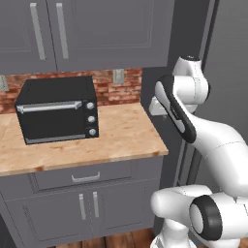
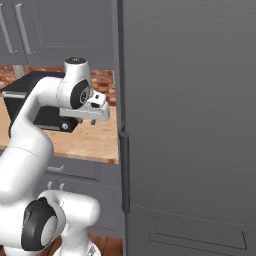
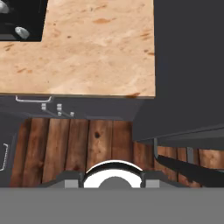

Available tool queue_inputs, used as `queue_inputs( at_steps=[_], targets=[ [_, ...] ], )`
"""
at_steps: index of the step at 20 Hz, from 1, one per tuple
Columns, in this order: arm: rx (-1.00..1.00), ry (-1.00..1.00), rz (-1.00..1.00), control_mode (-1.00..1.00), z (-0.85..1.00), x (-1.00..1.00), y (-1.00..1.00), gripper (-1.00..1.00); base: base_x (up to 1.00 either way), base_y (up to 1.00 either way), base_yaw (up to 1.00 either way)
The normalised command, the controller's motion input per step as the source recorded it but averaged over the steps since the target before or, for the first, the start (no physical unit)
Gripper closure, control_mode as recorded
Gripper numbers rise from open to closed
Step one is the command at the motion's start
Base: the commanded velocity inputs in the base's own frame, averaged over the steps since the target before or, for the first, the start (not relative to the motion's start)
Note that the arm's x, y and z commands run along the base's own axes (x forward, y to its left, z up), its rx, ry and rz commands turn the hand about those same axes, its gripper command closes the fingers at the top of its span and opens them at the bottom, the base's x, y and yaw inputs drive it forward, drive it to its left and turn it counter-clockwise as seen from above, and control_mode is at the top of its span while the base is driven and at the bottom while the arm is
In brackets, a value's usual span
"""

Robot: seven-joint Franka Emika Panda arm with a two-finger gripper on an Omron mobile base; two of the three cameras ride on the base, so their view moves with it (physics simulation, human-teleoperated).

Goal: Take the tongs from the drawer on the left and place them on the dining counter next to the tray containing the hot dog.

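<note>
Base pair flanking; hand downward (counter shared)

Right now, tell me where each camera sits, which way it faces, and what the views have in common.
Left base view: behind the arm's left, facing a wood counter with a black toaster oven over a closed drawer; the arm rises at lower right.
Right base view: behind the arm's right, facing a tall grey fridge; the arm rises at lower left, gripper over the counter.
Hand view: on the hand, looking down at the counter's edge and plank floor.
Shared: all three show the counter and the oven.
</note>
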Motion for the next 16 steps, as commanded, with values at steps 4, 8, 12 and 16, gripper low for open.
queue_inputs(
  at_steps=[4,8,12,16],
  targets=[
    [-0.02,0.05,-0.03,-1.0,-0.14,-0.03,-0.01,-1.0,0.0,0.0,0.0],
    [-0.08,0.09,-0.06,-1.0,-0.54,-0.33,0.0,-1.0,0.0,0.0,0.0],
    [-0.05,0.08,-0.11,-1.0,-0.3,-0.09,0.06,-1.0,0.0,0.0,0.0],
    [0.0,0.0,-0.02,-1.0,0.0,0.0,0.01,-1.0,0.0,0.0,0.0]
  ],
)
